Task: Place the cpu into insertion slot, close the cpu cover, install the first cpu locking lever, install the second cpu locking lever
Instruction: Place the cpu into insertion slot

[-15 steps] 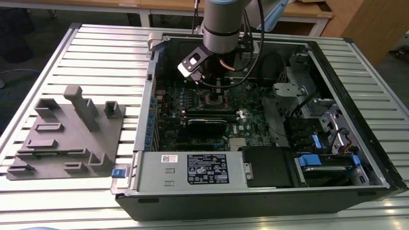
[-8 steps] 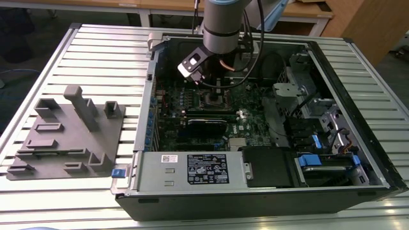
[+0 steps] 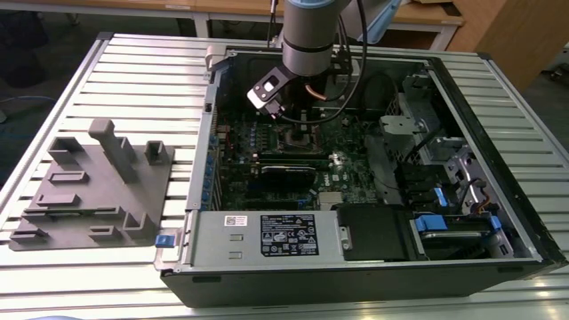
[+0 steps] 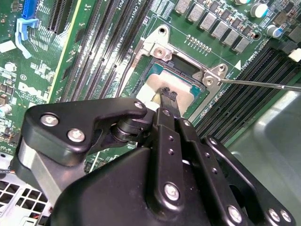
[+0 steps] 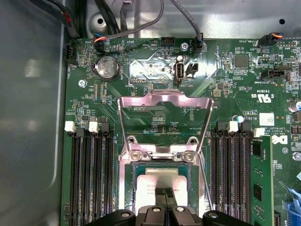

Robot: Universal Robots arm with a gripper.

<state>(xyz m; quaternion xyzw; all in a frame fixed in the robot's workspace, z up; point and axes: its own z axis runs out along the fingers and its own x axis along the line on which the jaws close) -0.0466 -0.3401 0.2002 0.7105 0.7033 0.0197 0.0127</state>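
Touching cpu [image 5: 151, 181] with jaws pinched together, gripper [image 5: 164, 192], first wrist view shows cpu cover [image 5: 164, 100] flipped open, second wrist view a lever rod [image 4: 263, 84].

Logged green board [image 5: 225, 94], dull silver-grey cpu [image 5: 157, 181], silvery cover [image 5: 164, 100], black gripper [image 5: 164, 192]. Logged grey box [image 3: 229, 241] with black label [image 3: 287, 235], blue tab [image 3: 162, 241], pale ribbed table [image 3: 133, 87], grey fixture [image 3: 89, 193].

Silver-grey cylindrical arm tube [image 3: 307, 27], black ring band [image 3: 307, 49], black cables [image 3: 362, 40] alongside; matte black linkage gripper [image 4: 165, 94], rounded plates, silver round-head screws [image 4: 49, 120] at pivots.
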